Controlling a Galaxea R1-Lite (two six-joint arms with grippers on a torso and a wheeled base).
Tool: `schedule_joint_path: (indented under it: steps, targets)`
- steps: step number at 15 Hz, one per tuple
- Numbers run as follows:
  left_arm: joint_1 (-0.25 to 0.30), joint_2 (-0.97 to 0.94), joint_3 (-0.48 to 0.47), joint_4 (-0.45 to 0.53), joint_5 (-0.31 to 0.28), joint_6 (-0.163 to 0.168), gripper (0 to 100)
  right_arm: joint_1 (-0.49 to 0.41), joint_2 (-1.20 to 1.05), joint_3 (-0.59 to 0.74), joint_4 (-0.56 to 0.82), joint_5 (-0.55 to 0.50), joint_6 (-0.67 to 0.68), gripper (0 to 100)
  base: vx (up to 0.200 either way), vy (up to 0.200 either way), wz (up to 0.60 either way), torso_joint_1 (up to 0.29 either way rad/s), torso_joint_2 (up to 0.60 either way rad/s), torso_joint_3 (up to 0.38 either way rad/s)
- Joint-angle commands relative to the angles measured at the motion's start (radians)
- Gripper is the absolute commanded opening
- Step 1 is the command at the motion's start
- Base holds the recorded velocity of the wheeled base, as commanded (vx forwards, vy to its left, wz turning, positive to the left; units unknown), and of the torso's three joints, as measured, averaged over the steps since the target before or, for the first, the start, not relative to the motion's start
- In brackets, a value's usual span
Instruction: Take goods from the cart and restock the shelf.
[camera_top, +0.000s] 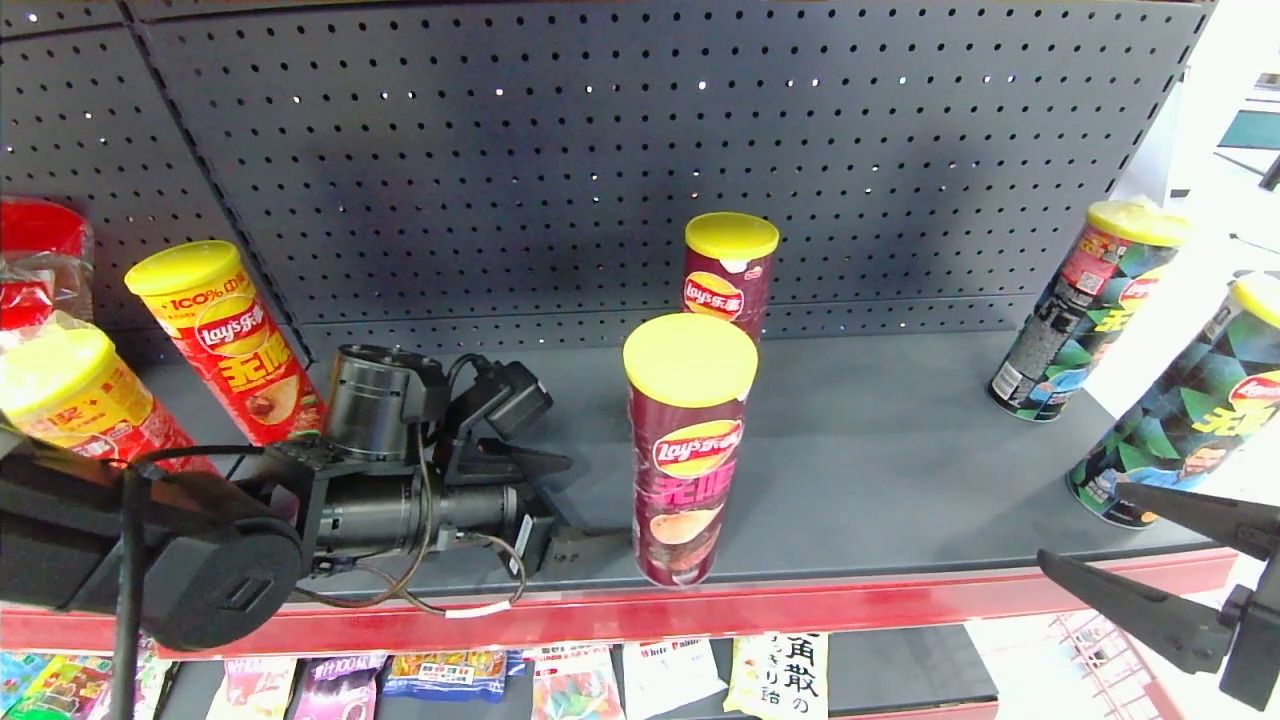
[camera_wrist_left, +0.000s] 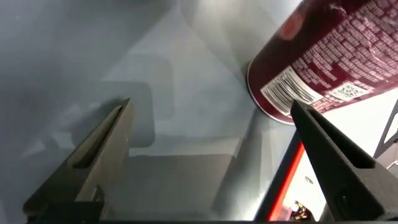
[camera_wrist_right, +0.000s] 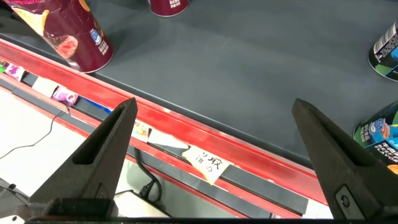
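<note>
Left gripper (camera_top: 600, 500): head view, on the shelf (camera_top: 900, 450), spread wide, empty.
Maroon can (camera_top: 688, 450): upright at the shelf's front edge, just beside it.
Risk: a finger may nudge the can over the edge.
Can base (camera_wrist_left: 280, 93): left wrist view, beyond one finger, not between them.
Right gripper (camera_wrist_right: 214, 104): own wrist view, spread, empty, well apart.

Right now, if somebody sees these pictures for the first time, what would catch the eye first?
The maroon can with a yellow lid stands upright at the front edge of the shelf, a second maroon can behind it by the pegboard. The left gripper rests open close beside the front can. Red cans stand at the shelf's left end, green-and-black cans at its right.
</note>
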Motion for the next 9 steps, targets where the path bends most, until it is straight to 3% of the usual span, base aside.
schedule_joint_path:
  steps: [1,9]
  targets:
    - [0.000,0.014,-0.013,0.000,0.000,0.000,100,0.000,0.002,0.001,-0.001,0.000,0.001,100,0.000,0.000,0.00,0.000,0.00,0.000]
    - [-0.005,0.046,-0.056,0.000,0.003,0.000,100,0.000,0.002,0.007,-0.001,0.000,0.001,100,0.000,0.000,0.00,0.000,0.00,0.000]
